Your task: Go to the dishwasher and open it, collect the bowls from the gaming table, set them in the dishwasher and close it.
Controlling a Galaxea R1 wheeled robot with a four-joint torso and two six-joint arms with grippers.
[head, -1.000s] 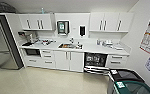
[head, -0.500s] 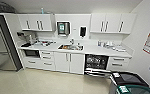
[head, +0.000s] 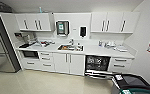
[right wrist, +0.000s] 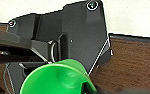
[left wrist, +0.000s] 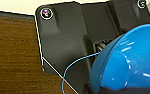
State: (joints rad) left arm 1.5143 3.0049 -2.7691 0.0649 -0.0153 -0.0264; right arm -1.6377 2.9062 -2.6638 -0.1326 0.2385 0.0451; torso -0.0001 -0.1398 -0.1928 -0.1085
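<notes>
The dishwasher point(head: 97, 63) stands open in the white cabinet run, right of the sink, its door point(head: 99, 74) folded down and dark racks showing inside. In the left wrist view a bright blue bowl point(left wrist: 131, 60) looms large, with my left gripper point(left wrist: 108, 88) shut on its rim. A green bowl point(right wrist: 58, 78) sits the same way in the right wrist view, its rim held by my right gripper point(right wrist: 87, 88). The gaming table is out of view.
A steel fridge point(head: 1, 50) stands at the far left, and a sink point(head: 69, 47) is set in the cluttered white counter point(head: 96, 51). A dark boxy object with a teal edge point(head: 132, 83) sits at the near right. Pale floor point(head: 46, 82) lies before the cabinets.
The head view has shifted very slightly; nothing in the kitchen has moved.
</notes>
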